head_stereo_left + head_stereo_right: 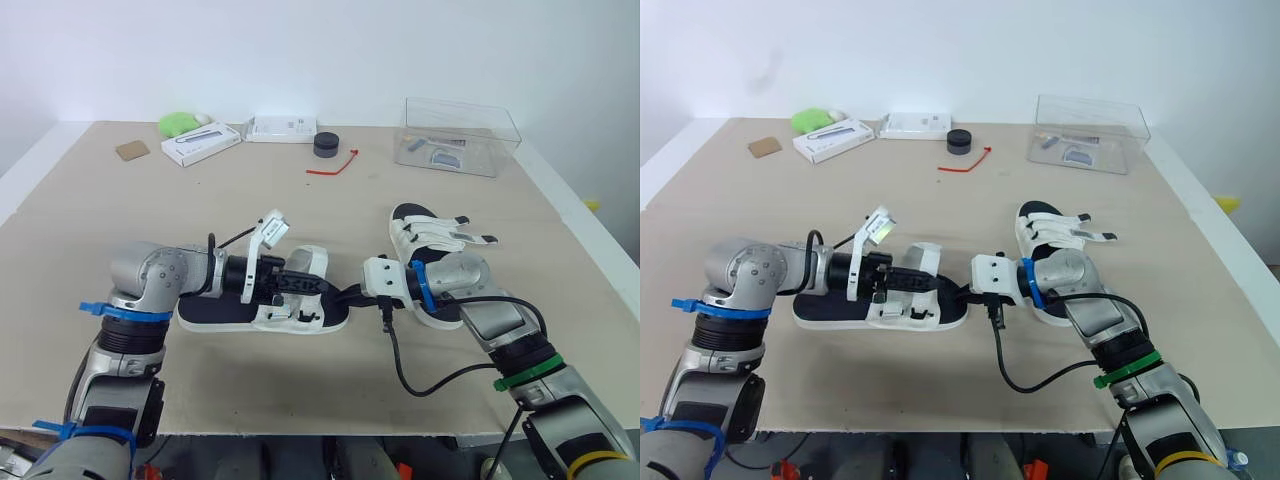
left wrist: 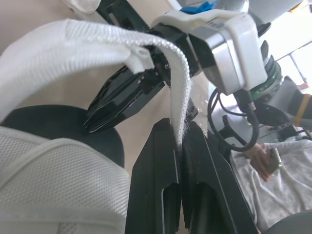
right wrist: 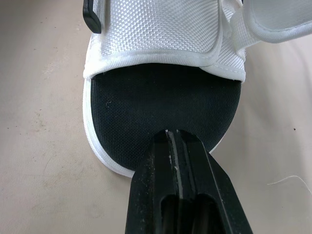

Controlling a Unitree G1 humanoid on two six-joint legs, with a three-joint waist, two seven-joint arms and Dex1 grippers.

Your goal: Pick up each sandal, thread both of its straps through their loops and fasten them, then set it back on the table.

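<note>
A white sandal with a black footbed [image 1: 262, 308] lies flat on the table's middle. My left gripper [image 1: 300, 283] reaches over it from the left. In the left wrist view its fingers [image 2: 165, 161] are shut on a white woven strap [image 2: 178, 92] of this sandal, which is lifted up. My right gripper [image 1: 347, 296] comes in from the right and is shut, its tips resting on the toe end of the footbed [image 3: 161, 97]. A second white sandal [image 1: 432, 238] lies to the right, behind my right forearm, its straps loose.
A clear plastic box [image 1: 458, 135] stands at the back right. Two white boxes [image 1: 200, 143], a black round item [image 1: 326, 144], a red tie [image 1: 333, 165], a green item [image 1: 180, 123] and a brown square [image 1: 131, 150] lie along the back. A person's hand [image 2: 263, 161] shows beyond the table.
</note>
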